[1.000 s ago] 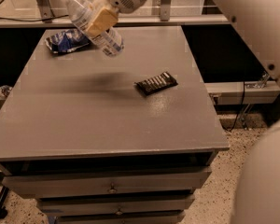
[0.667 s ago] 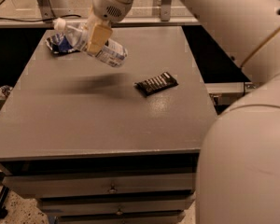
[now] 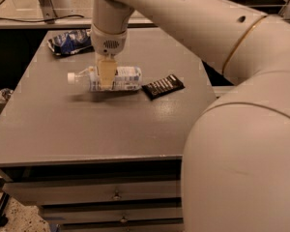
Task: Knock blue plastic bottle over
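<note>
The blue plastic bottle (image 3: 123,79) is on its side at the middle of the grey table (image 3: 87,129), with its white cap (image 3: 72,76) pointing left. A shadow lies just under it. My gripper (image 3: 105,76) comes down from above and is opening around the bottle's middle; one tan finger (image 3: 105,71) crosses the front of it. The large white arm fills the right side of the view and hides the table's right part.
A blue-and-silver foil snack bag (image 3: 67,41) lies at the table's back left. A flat black candy-bar wrapper (image 3: 163,86) lies just right of the bottle. Drawers (image 3: 116,195) sit under the table's front edge. A rail runs behind the table.
My gripper has carried the bottle down to the middle of the table. The bottle has turned from tilted to lying level.
</note>
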Available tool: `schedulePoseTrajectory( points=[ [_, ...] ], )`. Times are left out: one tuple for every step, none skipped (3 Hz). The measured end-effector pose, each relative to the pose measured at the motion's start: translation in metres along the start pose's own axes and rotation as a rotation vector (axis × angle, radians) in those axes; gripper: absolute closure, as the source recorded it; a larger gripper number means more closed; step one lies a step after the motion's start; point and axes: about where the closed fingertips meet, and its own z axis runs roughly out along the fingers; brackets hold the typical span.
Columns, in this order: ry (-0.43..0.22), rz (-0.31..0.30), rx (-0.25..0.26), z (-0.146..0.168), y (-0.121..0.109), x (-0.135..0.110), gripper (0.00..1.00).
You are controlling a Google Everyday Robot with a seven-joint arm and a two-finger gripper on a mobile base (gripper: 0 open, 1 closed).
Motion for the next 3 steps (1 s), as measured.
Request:
schedulePoseTrajectory(
  points=[
    [0.03, 0.012, -0.02, 0.011, 0.007, 0.0, 0.61],
    [0.023, 0.028, -0.012, 0.01, 0.006, -0.005, 0.38],
    [-0.005, 0.046, 0.007, 0.002, 0.003, -0.011, 0.15]
  ],
)
